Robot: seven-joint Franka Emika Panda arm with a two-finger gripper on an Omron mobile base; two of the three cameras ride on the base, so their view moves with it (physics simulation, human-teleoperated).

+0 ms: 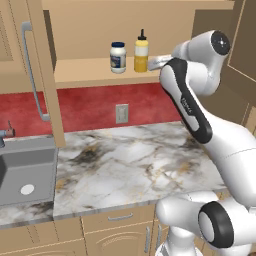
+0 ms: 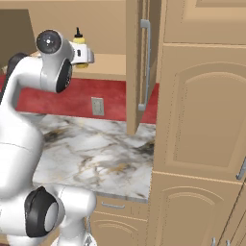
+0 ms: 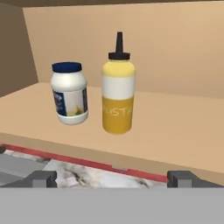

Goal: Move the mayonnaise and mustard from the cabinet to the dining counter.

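My gripper point(image 3: 112, 179) hangs spread wide and empty before the open cabinet point(image 1: 95, 75); on its shelf the mayonnaise point(image 3: 69, 92) stands just left of the mustard point(image 3: 117, 93), both upright.

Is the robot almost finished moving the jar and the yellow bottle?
Not yet. Done: the cabinet door is open. In hand: nothing; the open gripper is just short of the shelf, facing the mustard and the mayonnaise. Left: carrying both to the dining counter.

base views: behind arm, both face cabinet point(image 1: 75, 75) | hand view: close on shelf
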